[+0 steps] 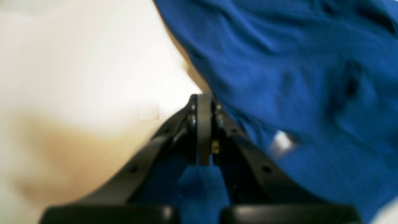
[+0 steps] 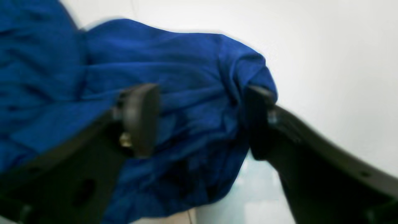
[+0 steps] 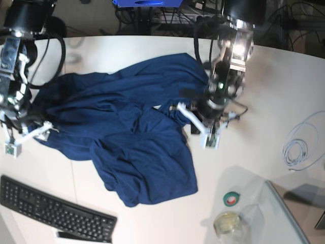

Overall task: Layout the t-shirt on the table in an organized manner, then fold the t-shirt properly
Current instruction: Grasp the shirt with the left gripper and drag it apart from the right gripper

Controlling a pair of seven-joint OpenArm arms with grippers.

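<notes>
Nearest the camera, at six o'clock: t-shirt rumpled, spread unevenly across table, not yet laid flat. Nine o'clock: right gripper spread wide over a bunched edge. Two o'clock: left gripper clenched beside the hem, seemingly empty.

T-shirt: dark navy-blue, plain, lying crumpled and wrinkled across the centre-left of the base view, one lobe reaching toward the lower centre, another stretching to the upper centre. Table: white, smooth, curved far edge, lying under the shirt and showing bare at right
</notes>
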